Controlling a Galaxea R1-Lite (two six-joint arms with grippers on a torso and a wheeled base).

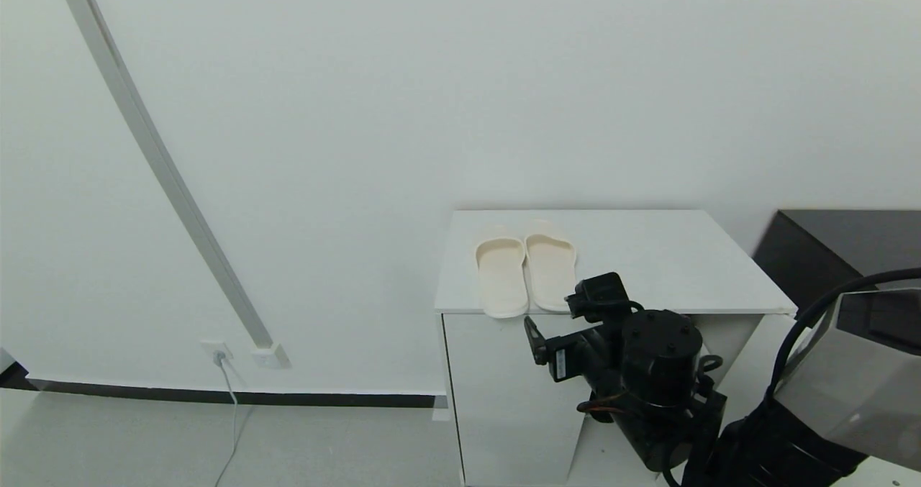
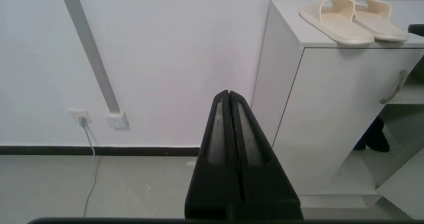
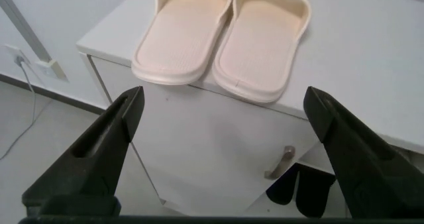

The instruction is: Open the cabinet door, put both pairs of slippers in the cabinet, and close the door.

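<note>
A cream pair of slippers [image 1: 525,272] lies side by side on top of the white cabinet [image 1: 647,257], its heels at the front edge. My right gripper [image 1: 550,325] hangs open just in front of and below them, its fingers [image 3: 119,128] spread wide on either side of the pair [image 3: 222,42]. Under the top, a door with a metal handle [image 3: 285,161] stands beside an exposed interior. A dark pair of slippers [image 3: 301,191] sits on a shelf inside. My left gripper [image 2: 228,98] is shut on nothing, low and to the left of the cabinet [image 2: 318,118], pointing at the wall.
A wall socket with a plugged cable [image 1: 219,354] and a slanted grey conduit [image 1: 165,163] are on the wall left of the cabinet. A dark piece of furniture [image 1: 842,246] stands at the right. Bare floor [image 1: 216,437] lies left of the cabinet.
</note>
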